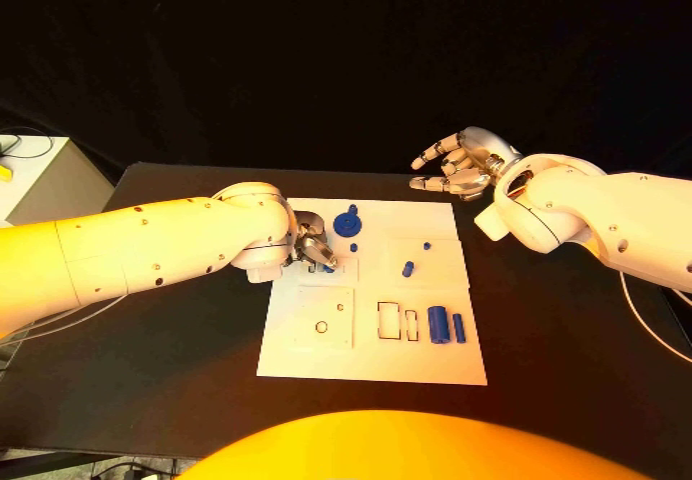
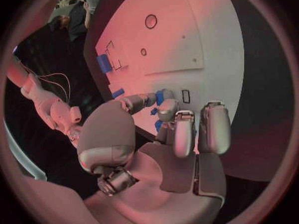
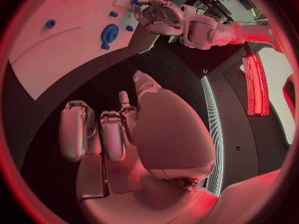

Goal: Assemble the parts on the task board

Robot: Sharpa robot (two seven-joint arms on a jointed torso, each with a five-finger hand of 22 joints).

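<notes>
The white task board (image 1: 296, 360) lies in the middle of the black table. My left hand (image 1: 309, 250) is low over the board's left half, and its thumb and a finger pinch a small blue part (image 2: 163, 97), which also peeks out under the fingertips (image 1: 326, 266). A round blue disc (image 1: 348, 222) stands just beyond that hand. Small blue pegs (image 1: 408, 268) lie at mid-board, and two longer blue pieces (image 1: 438, 324) lie by rectangular slots (image 1: 389, 320) on the near right. My right hand (image 1: 462, 165) hovers past the board's far right corner, fingers (image 3: 77, 134) spread and holding nothing.
A white cabinet (image 1: 36, 175) stands off the table's far left corner. A thin cable (image 1: 649, 320) runs down beside my right arm. Bare black table (image 1: 159, 380) surrounds the board on both sides.
</notes>
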